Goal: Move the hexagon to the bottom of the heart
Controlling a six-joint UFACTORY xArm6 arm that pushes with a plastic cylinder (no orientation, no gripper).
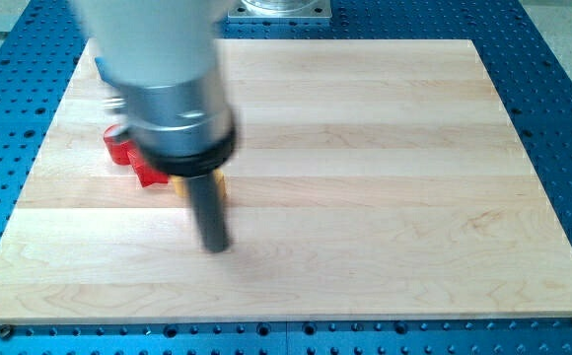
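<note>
fingers were absent: only my tip [216,247] rested on the worktop [385,197], nothing pinched. red blocks [133,158] and a yellow block [218,181] lay up-left, mostly hidden; hexagon and heart indistinguishable.

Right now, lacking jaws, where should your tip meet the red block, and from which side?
My arm hides most of the small red block; its shape is unclear. My tip sits toward the view's lower right of it, apart, so I'd probably push that near side.
</note>
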